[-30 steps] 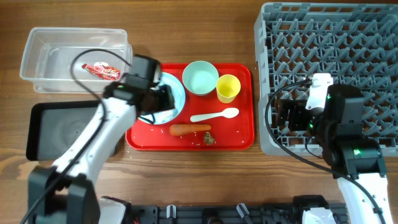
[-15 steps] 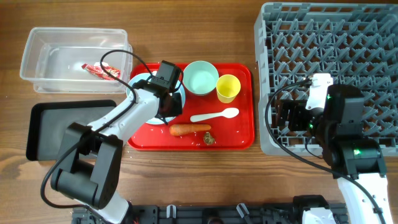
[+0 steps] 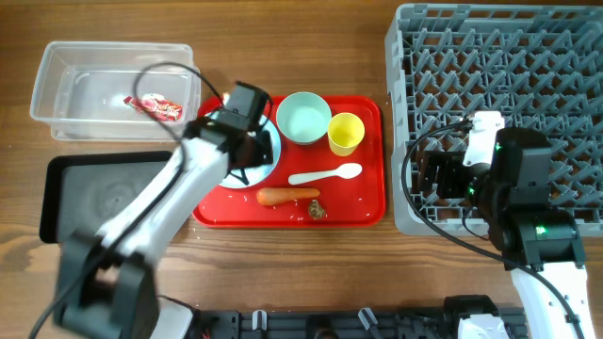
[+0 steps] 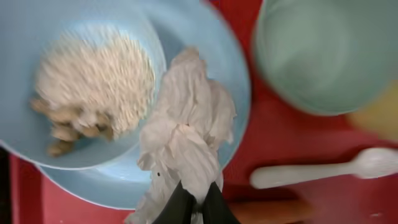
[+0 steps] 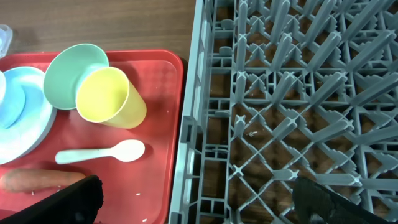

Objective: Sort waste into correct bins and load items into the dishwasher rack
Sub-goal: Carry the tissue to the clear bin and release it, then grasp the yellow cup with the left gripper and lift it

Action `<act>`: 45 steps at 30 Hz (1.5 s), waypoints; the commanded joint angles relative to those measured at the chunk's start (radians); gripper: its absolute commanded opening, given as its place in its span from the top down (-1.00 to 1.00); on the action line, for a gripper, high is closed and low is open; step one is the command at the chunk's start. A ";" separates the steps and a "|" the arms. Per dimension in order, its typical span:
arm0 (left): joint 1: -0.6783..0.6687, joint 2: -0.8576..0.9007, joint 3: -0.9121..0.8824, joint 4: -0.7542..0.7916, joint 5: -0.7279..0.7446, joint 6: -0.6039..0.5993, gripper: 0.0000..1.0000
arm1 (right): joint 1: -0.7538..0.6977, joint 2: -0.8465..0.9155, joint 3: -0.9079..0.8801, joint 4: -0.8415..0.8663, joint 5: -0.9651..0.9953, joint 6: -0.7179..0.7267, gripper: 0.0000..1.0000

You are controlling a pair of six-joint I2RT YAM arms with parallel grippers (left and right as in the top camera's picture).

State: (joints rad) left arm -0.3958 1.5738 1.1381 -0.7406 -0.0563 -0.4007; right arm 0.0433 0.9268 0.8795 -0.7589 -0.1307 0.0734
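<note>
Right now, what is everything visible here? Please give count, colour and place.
tub: 1, clear, far left
wrapper: 1, red-and-white, in tub
black tray: 1, black, near left
red tray: 1, red, centre
plate: 1, light blue, red tray
pale bowl: 1, blue-white, on plate
crumbs: heap, whitish, in pale bowl
tissue: 1, white, held above plate
mint bowl: 1, green, red tray
cup: 1, yellow, beside mint bowl
spoon: 1, white, red tray
carrot: 1, orange, red tray
lump: 1, brown, beside carrot
rack: 1, grey, right
left gripper: 1, black, shut on tissue
right gripper: 1, black, open, by rack
</note>
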 commanded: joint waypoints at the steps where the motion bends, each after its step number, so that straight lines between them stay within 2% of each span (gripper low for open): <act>1: 0.068 -0.169 0.037 0.046 -0.175 0.005 0.92 | 0.004 0.001 0.023 0.001 -0.013 -0.018 -1.00; 6: 0.266 -0.169 0.036 0.203 -0.229 0.004 0.92 | 0.004 0.001 0.023 -0.002 -0.013 -0.018 -0.99; 12: 0.436 -0.014 0.036 0.409 -0.229 0.005 0.88 | 0.004 0.001 0.023 -0.003 -0.013 -0.018 -0.99; 17: 0.468 0.055 0.037 0.481 -0.227 0.006 0.17 | 0.004 0.001 0.023 -0.002 -0.013 -0.018 -0.99; 20: 0.463 0.026 0.046 0.486 -0.158 0.066 0.08 | 0.004 0.001 0.023 -0.002 -0.013 -0.018 -0.99; 22: 0.444 -0.016 0.048 0.483 -0.077 0.110 0.05 | 0.004 0.001 0.023 -0.001 -0.013 -0.018 -0.99; 25: 0.364 -0.083 0.048 0.446 0.092 0.109 0.05 | 0.004 0.001 0.023 0.002 -0.012 -0.018 -0.99; 27: 0.270 -0.090 0.048 0.431 0.209 0.109 0.02 | 0.004 0.001 0.023 0.006 -0.012 -0.018 -0.99; 29: 0.179 -0.073 0.048 0.426 0.252 0.108 -0.04 | 0.004 0.001 0.023 -0.002 0.003 -0.015 -0.99; 33: -0.044 0.013 0.048 0.451 0.254 0.101 -0.13 | 0.004 -0.001 0.023 -0.037 0.141 0.117 -1.00; 36: -0.136 0.074 0.048 0.486 0.254 0.101 -0.15 | 0.004 -0.001 0.023 -0.056 0.169 0.148 -0.99; 37: -0.160 0.097 0.048 0.500 0.254 0.089 -0.15 | 0.002 -0.001 0.023 -0.063 0.169 0.148 -0.99; 42: -0.209 0.218 0.048 0.543 0.254 -0.123 -0.09 | -0.005 -0.001 0.023 -0.103 0.212 0.162 -1.00; 45: -0.208 0.243 0.048 0.543 0.238 -0.132 -0.07 | -0.005 -0.001 0.023 -0.117 0.214 0.161 -0.99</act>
State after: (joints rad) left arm -0.6075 1.7962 1.1728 -0.2012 0.1890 -0.4683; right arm 0.0425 0.9268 0.8795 -0.8684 0.0505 0.2165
